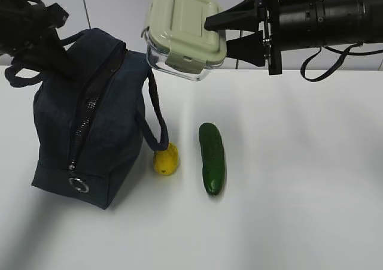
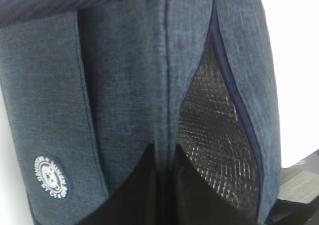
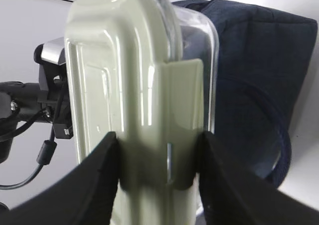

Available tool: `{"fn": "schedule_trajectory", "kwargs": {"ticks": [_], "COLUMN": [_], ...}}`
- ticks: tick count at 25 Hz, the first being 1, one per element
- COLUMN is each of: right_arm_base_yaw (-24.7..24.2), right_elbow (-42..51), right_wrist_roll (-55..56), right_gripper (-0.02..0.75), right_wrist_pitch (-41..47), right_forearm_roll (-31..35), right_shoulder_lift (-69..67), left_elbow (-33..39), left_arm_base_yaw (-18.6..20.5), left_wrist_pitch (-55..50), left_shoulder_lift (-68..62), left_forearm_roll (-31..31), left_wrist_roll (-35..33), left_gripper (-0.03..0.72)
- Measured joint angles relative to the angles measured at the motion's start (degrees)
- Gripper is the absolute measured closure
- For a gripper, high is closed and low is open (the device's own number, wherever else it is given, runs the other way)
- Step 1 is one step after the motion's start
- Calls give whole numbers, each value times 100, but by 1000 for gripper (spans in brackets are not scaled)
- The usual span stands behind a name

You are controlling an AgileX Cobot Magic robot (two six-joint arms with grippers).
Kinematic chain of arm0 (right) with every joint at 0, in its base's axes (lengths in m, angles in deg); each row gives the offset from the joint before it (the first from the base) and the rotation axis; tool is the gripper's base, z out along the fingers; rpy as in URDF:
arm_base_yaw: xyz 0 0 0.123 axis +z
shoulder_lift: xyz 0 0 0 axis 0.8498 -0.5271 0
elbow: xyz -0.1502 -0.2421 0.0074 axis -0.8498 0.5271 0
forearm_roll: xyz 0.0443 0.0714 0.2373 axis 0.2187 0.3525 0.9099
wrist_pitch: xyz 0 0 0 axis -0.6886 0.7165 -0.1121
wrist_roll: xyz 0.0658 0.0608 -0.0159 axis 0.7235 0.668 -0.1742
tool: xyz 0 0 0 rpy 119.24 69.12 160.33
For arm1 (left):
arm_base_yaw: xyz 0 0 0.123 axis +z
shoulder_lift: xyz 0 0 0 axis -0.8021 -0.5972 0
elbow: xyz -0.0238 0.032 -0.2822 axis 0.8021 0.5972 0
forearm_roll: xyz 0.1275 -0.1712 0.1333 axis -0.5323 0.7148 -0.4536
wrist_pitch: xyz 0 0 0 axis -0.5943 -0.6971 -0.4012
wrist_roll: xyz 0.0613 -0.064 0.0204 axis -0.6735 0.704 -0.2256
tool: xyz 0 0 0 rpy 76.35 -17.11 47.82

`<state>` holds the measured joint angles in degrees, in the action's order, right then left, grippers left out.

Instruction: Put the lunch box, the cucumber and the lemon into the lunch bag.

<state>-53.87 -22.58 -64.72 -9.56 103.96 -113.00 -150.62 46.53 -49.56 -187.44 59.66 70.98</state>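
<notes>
At far left we see the left tool pressed against the top edge of the lunch bag; its tips are hidden in the fabric, clenched tight, and what they pinch we cannot tell. The bag, a boxy dark navy thing, stands on the white counter with its zipper partly undone down the front. In the left wrist view the gap shows a silvery quilted lining, and a small round white logo sits on one side. A metal ring pull hangs at the zipper's lower end. One loop handle droops down the bag's right side, touching the lemon, small and bright yellow, which lies just beside the bag. Next along lies the cucumber, dark green and glossy, apart from the lemon. Bare counter spreads to its right and toward the near edge. Above, the right tool grips the lunch box by its side, jaws clamped over the sage-green lid and clear base. The box hangs tilted in the air just past the bag's upper right corner.
</notes>
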Motion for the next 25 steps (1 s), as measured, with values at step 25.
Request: {"fn": "schedule_trajectory", "kwargs": {"ticks": [25], "right_arm_base_yaw": [638], "right_elbow": [12], "right_wrist_roll": [-98], "right_gripper": [388], "right_wrist_pitch": [-272], "right_forearm_roll": [-61], "right_shoulder_lift": [0], "left_elbow": [0], "left_arm_base_yaw": [-243], "left_wrist_pitch": [397], "left_shoulder_lift": [0], "left_forearm_roll": [1041], "left_wrist_roll": [-443], "left_gripper": [697]}}
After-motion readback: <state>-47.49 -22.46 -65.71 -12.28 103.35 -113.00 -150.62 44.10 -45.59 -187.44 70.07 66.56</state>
